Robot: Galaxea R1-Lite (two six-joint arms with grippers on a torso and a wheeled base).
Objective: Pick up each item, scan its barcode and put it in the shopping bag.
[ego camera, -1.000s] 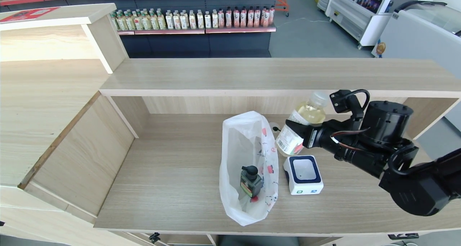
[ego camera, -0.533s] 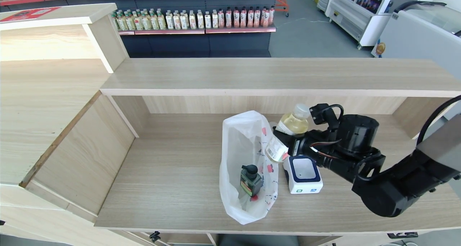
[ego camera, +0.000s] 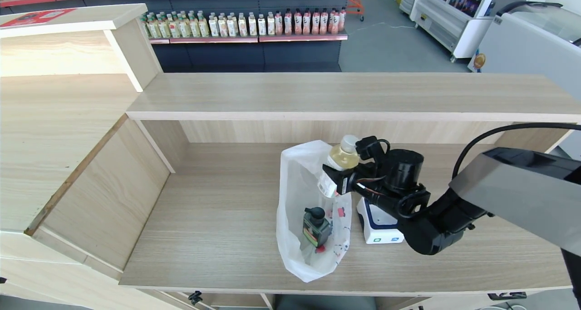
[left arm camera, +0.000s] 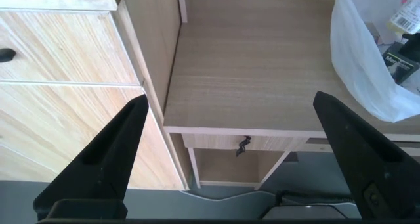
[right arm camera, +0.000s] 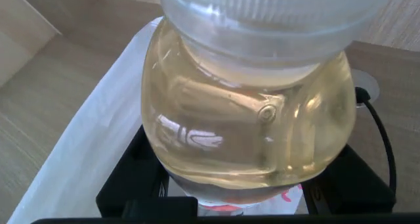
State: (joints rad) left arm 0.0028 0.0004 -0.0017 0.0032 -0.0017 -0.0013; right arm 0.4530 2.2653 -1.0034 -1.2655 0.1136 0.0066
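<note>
- The bottle (ego camera: 342,158) hung tilted over the rim of the shopping bag (ego camera: 295,183), clamped in the right end effector (ego camera: 337,183).
- If released there, it could snag the limp rim or strike the dark bottle (ego camera: 316,228) inside.
- The left end effector (left arm camera: 230,99) gaped wide, well apart.

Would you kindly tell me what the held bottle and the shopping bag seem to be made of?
Bottle: likely clear, glossy plastic; the yellowish liquid shows through and its wall carries highlights. Shopping bag: likely thin, translucent white plastic film; its walls are crinkled and softly see-through.
</note>
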